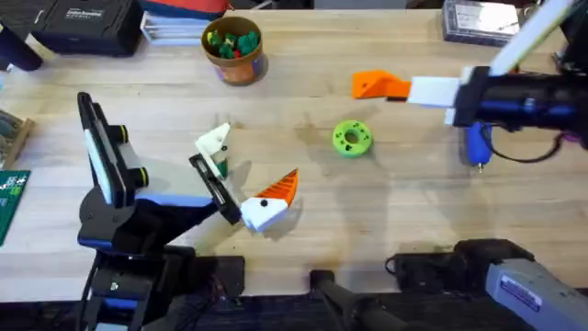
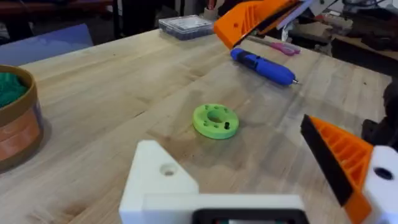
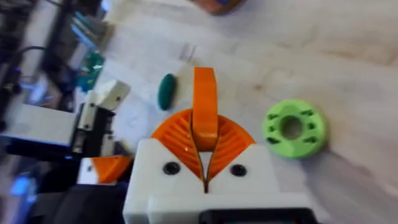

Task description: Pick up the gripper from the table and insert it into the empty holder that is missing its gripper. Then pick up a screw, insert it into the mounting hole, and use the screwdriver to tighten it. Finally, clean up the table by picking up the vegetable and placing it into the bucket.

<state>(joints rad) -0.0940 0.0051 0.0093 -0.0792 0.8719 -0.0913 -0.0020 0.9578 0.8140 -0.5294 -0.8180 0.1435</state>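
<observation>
My right gripper (image 1: 372,85) hovers over the table's right half, shut on the gripper (image 3: 204,93), an orange wedge standing up between its orange pads (image 3: 177,132). My left gripper (image 1: 250,165) stands open at centre left. One of its fingers is the holder (image 1: 214,142), a bare white mount (image 2: 160,180); the other carries an orange pad (image 2: 341,160). The dark teal vegetable (image 3: 166,91) lies on the wood beside the holder. The blue screwdriver (image 1: 478,143) lies at the right, under the right arm. At the back stands the yellow-orange bucket (image 1: 234,48).
A lime-green disc with holes (image 1: 351,138) lies mid-table between the two grippers. A clear parts box (image 1: 480,18) sits at the back right, a black case (image 1: 83,23) at the back left, and a green circuit board (image 1: 11,198) at the left edge.
</observation>
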